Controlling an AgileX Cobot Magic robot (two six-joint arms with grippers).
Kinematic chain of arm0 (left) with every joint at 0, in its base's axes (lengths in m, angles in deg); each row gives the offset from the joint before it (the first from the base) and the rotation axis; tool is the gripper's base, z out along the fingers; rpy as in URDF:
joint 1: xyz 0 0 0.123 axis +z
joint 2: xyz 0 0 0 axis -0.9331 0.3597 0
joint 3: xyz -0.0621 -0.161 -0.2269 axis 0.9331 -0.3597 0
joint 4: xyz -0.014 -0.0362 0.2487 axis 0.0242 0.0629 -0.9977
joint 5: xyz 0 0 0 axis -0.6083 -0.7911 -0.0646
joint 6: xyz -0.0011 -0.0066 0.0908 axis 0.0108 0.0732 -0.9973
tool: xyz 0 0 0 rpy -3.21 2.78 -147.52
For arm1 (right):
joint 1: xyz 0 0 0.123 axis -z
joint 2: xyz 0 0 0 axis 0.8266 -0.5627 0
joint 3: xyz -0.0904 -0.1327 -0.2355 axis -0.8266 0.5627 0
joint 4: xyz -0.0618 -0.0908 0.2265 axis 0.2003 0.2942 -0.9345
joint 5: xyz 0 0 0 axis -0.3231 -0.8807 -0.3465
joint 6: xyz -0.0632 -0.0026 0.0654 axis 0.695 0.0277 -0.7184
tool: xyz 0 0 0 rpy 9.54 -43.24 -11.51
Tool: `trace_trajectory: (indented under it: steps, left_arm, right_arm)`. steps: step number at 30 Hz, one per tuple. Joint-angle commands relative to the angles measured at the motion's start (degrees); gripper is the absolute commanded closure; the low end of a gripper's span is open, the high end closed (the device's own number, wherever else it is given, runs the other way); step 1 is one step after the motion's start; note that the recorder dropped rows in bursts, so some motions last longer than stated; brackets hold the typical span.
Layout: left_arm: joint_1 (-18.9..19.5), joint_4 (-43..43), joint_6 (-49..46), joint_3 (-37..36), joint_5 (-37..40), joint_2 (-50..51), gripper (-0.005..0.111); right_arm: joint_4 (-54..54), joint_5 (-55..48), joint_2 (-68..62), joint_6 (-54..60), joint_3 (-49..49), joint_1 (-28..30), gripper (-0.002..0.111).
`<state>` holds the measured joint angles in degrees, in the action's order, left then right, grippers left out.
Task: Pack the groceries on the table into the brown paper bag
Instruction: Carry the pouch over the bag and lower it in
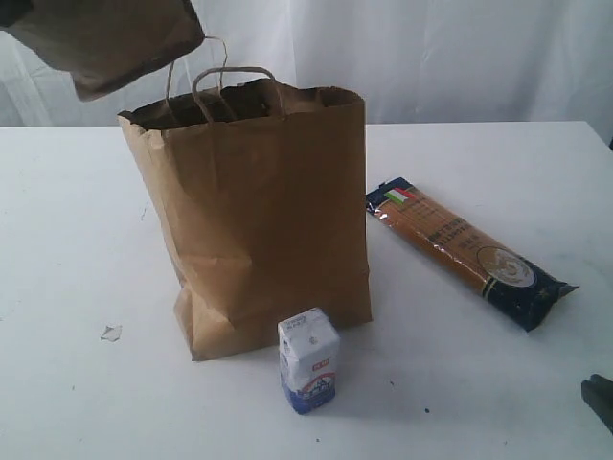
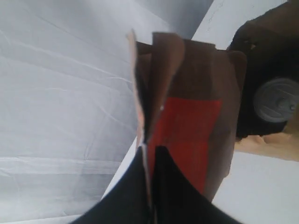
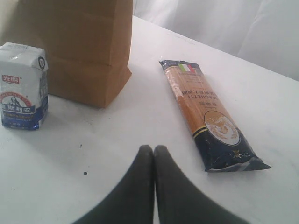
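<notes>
We are holding the small kraft pouch [image 1: 105, 43] over the left rim of the brown paper bag [image 1: 259, 220].
Our left fingers [image 2: 126, 196] are pinching its edge; the exterior view is cutting off its top. A silver-topped can [image 2: 275, 100] is showing inside the bag. The white-blue carton [image 1: 308, 359] is standing on the tabletop [image 1: 77, 240] before the bag. The spaghetti packet [image 1: 465, 251] is lying flat and diagonal at the right, flag end nearest the bag. Our right fingers [image 3: 138, 186] are pressed together, empty.

Carton [image 1: 308, 360] just before the paper bag [image 1: 259, 220] on the table [image 1: 57, 240], spaghetti packet [image 1: 469, 251] right of it, pouch [image 1: 105, 43] above-left.

White curtain [image 1: 460, 57] behind, small scrap [image 1: 111, 333] — pale, crumpled
</notes>
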<state>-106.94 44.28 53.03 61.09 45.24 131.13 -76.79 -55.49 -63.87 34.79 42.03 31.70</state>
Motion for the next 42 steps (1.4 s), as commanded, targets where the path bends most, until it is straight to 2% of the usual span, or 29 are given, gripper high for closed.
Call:
trace_trajectory:
  steps: [1,11,14,17,19,24,27,32,35,37,42]
  left_arm:
    - [0.21,-1.62,0.15,2.0,-5.4,3.56,0.107]
    - [0.21,-1.27,0.15,2.7,-13.39,14.14,0.107]
    - [0.1,5.88,-0.59,2.7,-13.39,14.98,0.107]
    - [-0.97,18.68,-12.89,2.7,-5.88,14.72,0.107]
    - [-2.34,23.28,-16.18,2.7,-0.15,14.72,0.107]
    - [-5.57,23.69,-16.43,2.7,0.38,12.04,0.107]
    - [-6.09,23.94,-16.43,2.7,2.02,10.49,0.107]
    - [-6.09,26.2,-16.43,2.7,9.05,9.38,0.107]
    - [-6.09,34.66,-19.99,1.55,13.38,9.38,0.107]
    - [-6.09,38.16,-21.39,0.29,13.4,9.38,0.107]
    - [-6.09,34.86,-21.96,-4.29,6.88,9.61,0.107]
  right_arm:
    - [0.0,0.91,0.37,-0.36,0.32,0.35,0.108]
    - [0.0,0.91,0.37,-0.36,0.32,0.35,0.108]
    - [0.0,0.91,0.37,-0.36,0.32,0.35,0.108]
    - [0.0,0.91,0.37,-0.36,0.32,0.35,0.108]
    - [0.0,0.91,0.37,-0.36,0.32,0.35,0.108]
    - [0.0,0.91,0.37,-0.36,0.32,0.35,0.108]
    - [0.0,0.91,0.37,-0.36,0.32,0.35,0.108]
    - [0.0,0.91,0.37,-0.36,0.32,0.35,0.108]
    - [0.0,0.91,0.37,-0.36,0.32,0.35,0.108]
    - [0.0,0.91,0.37,-0.36,0.32,0.35,0.108]
    - [0.0,0.91,0.37,-0.36,0.32,0.35,0.108]
